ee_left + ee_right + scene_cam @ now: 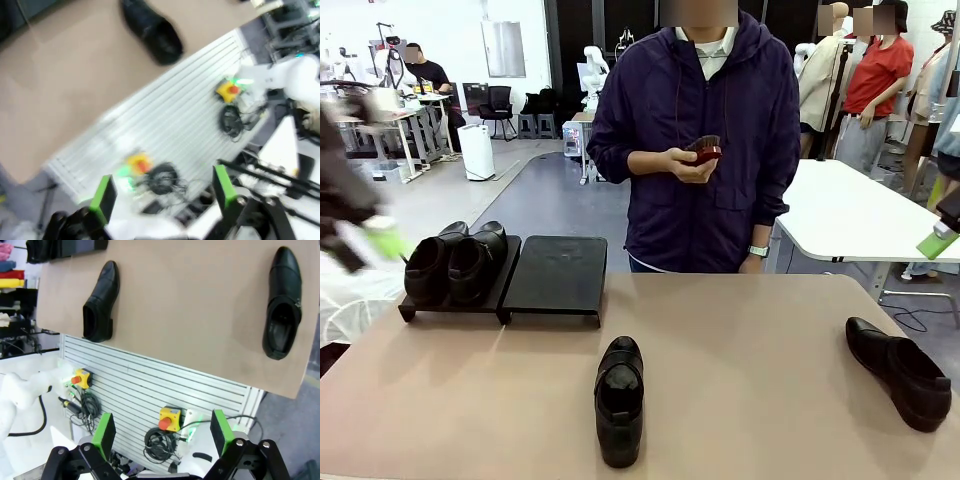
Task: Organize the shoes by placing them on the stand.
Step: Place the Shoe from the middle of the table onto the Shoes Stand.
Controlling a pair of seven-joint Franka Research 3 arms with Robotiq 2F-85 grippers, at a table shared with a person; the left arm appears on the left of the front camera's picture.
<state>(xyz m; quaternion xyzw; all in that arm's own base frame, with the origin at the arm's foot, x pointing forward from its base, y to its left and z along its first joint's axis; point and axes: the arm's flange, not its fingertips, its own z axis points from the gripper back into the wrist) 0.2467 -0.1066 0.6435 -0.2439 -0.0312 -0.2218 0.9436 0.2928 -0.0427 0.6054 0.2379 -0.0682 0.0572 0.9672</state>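
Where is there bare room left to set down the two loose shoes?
The stand's right section is bare, beside the pair of shoes crowding its left section. Wide bare tabletop also lies between the middle shoe and the shoe near the right edge.

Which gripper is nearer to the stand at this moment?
Left. The left gripper hangs open at the left side of the table, close to the stand; the right gripper, also open, is far off at the right side.

- Front camera looks across the table (750, 340) at the person (695, 170), close in.
- Both wrist cameras look down from high over the near edge; the blurred left one seemingly shares the middle shoe (152, 30).
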